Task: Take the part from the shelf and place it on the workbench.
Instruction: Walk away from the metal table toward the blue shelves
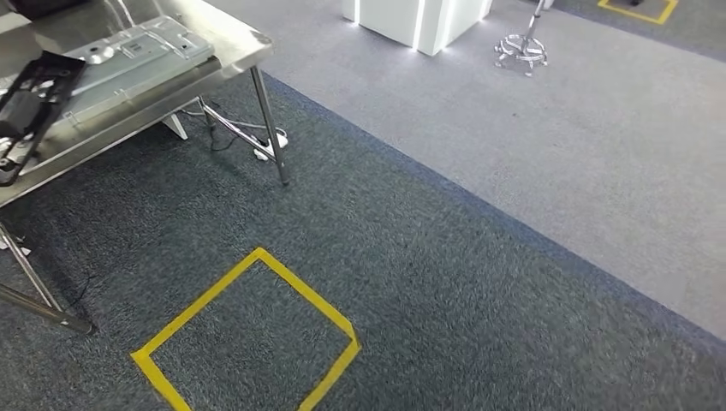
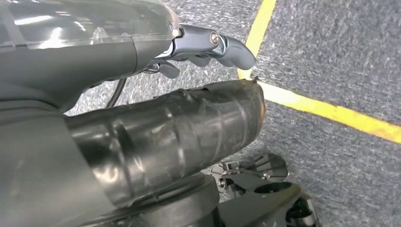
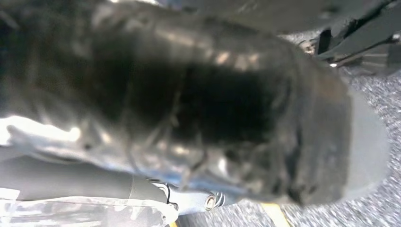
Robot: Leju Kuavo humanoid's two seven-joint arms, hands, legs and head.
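Observation:
The steel workbench [image 1: 244, 43] stands at the upper left of the head view. On it lies a flat grey sheet-metal panel [image 1: 128, 56], and beside that, at the left edge, a black framed part [image 1: 30, 103]. My left hand [image 2: 208, 45] hangs over the dark carpet by a yellow tape line; its grey thumb [image 2: 234, 49] sticks out and nothing is in it. A small piece of my right hand [image 3: 194, 201] shows behind a blurred dark shape, with its fingers hidden.
A yellow tape square [image 1: 248, 334] marks the dark carpet in front of the bench. Cables [image 1: 248, 137] lie under the bench near its leg [image 1: 270, 128]. A white pedestal [image 1: 419, 21] and a chrome stand base [image 1: 520, 50] sit on the lighter carpet beyond.

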